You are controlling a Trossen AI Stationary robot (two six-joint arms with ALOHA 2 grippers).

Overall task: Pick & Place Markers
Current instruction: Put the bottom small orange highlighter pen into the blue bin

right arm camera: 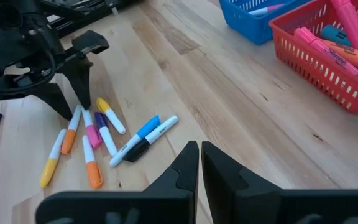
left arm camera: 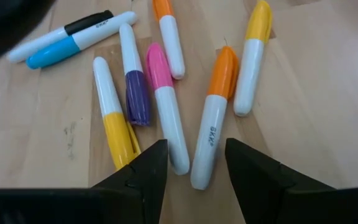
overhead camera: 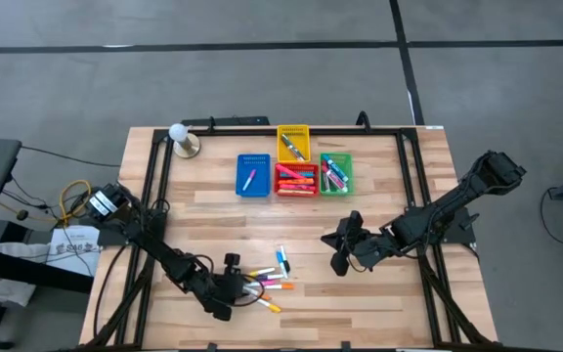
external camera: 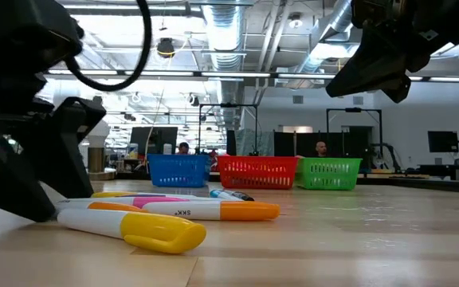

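Marker colours inside yellow bin [overhead camera: 293, 138] too small to tell, left gripper [external camera: 30, 171] cut off by low view's edge

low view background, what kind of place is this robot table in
Probably a big open lab or industrial workshop. Bare silver ceiling ducts and strip lights run overhead, dark computer monitors stand on benches behind the square plastic bins, and two seated people work far back.

A light wooden desk [overhead camera: 379, 210] stands on a grey floor [overhead camera: 262, 78] crossed by dark lines. Beyond it lies an open hall with exposed ceiling pipes [external camera: 229, 24], strip lights [external camera: 174, 73], dark monitors [external camera: 441, 141] and two seated people [external camera: 321, 147] far off.
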